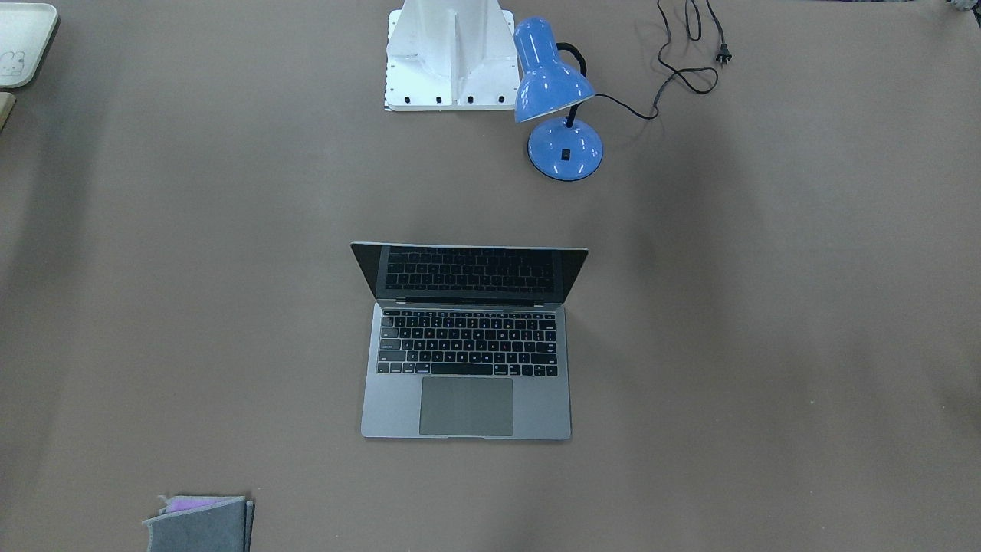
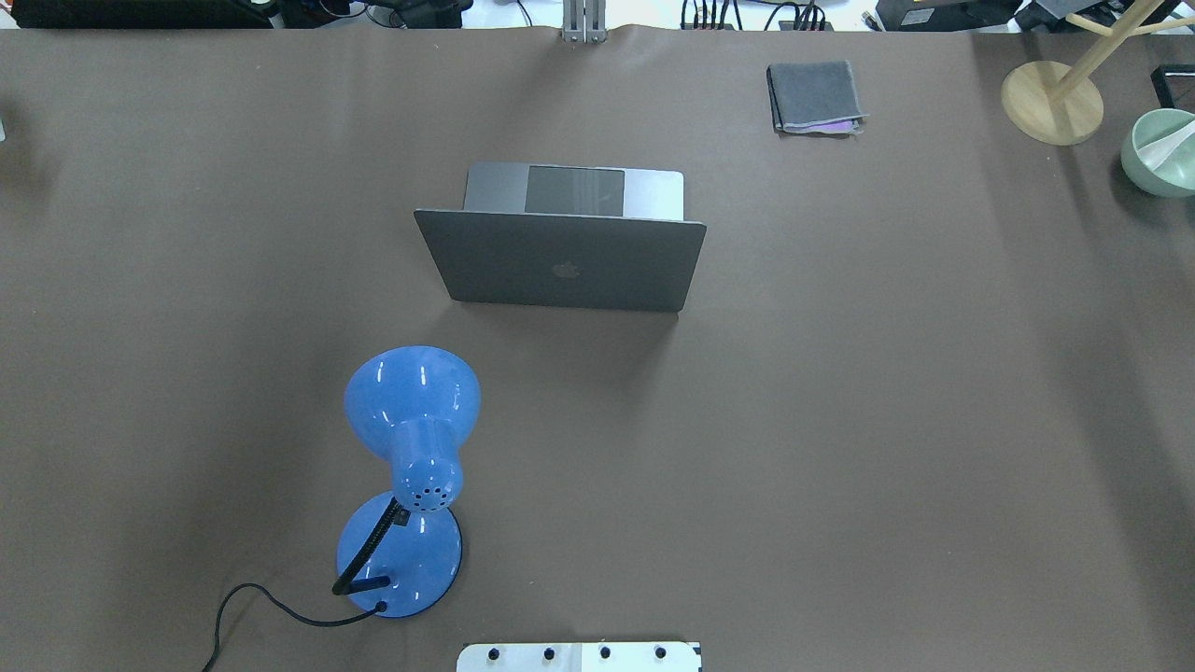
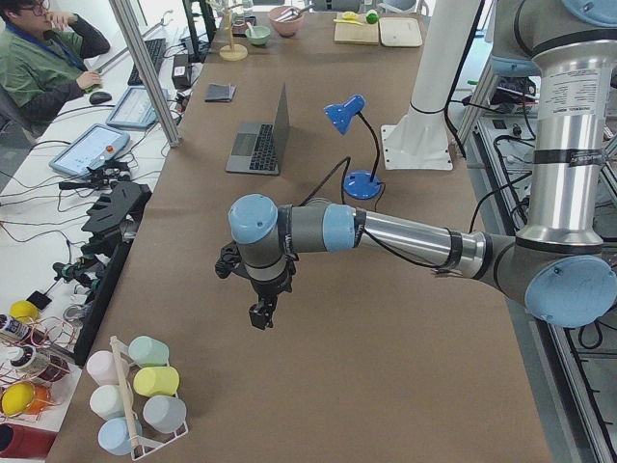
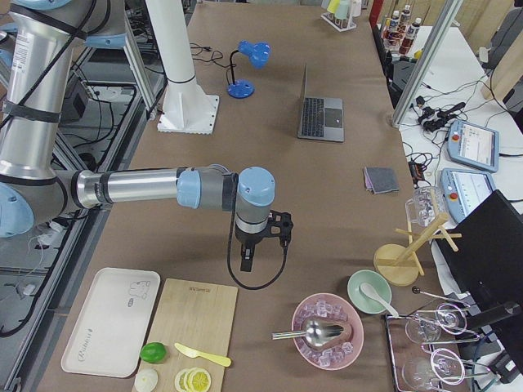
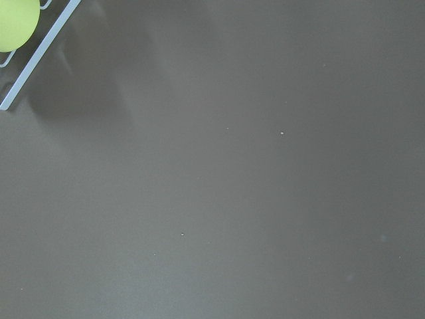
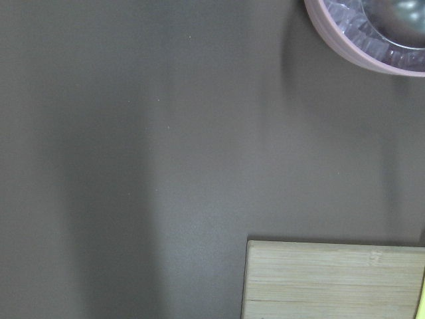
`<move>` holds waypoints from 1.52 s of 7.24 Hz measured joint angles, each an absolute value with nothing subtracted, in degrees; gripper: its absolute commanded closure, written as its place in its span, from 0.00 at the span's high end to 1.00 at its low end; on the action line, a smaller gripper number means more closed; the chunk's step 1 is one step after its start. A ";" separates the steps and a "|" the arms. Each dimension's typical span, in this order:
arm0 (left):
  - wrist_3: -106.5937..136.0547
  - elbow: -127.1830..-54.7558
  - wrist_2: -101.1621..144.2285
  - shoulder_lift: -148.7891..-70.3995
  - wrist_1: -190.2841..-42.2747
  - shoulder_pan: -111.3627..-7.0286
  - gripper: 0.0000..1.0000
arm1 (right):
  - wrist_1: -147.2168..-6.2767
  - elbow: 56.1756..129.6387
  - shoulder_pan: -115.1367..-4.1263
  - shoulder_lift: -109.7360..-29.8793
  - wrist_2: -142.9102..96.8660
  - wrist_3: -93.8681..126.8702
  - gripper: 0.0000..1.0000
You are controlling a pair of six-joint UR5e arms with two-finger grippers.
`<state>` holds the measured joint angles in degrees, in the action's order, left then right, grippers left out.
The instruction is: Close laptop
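The silver-grey laptop [image 1: 467, 360] stands open in the middle of the brown table, its lid upright with the dark screen [image 1: 469, 272] above the black keyboard. From overhead the lid's back with the apple logo [image 2: 563, 271] shows. It also shows in the side views [image 3: 260, 145] [image 4: 320, 114]. My left gripper [image 3: 260, 316] hangs above the table's left end, far from the laptop. My right gripper [image 4: 248, 263] hangs above the table's right end, also far away. Both show only in the side views, so I cannot tell whether they are open or shut.
A blue desk lamp [image 2: 411, 467] with a black cord [image 1: 682, 69] stands between the robot's base [image 1: 448, 57] and the laptop. A folded grey cloth [image 2: 812, 98] lies beyond the laptop. A cup rack [image 3: 135, 395] is at the left end; a cutting board [image 4: 196, 335], tray [image 4: 110, 331] and pink bowl [image 4: 327, 331] at the right end.
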<state>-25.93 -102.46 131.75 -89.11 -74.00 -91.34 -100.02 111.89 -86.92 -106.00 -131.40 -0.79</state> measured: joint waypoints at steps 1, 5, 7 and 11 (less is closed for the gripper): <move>-25.99 -102.47 131.67 -89.17 -74.02 -91.22 0.98 | -100.02 111.88 -86.92 -106.00 -131.40 -0.79 1.00; -26.29 -102.97 131.29 -89.33 -75.44 -90.97 0.98 | -99.87 111.97 -86.92 -105.77 -131.40 -0.85 1.00; -25.97 -103.11 131.25 -89.46 -78.27 -90.97 0.98 | -95.31 111.96 -86.92 -105.92 -131.34 -0.82 1.00; -25.62 -103.01 131.45 -91.27 -90.22 -90.97 0.98 | -80.71 112.13 -86.92 -105.81 -131.21 -0.10 1.00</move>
<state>-25.62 -103.01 131.45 -91.27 -90.22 -90.97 -80.71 112.13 -86.92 -105.81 -131.21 -0.10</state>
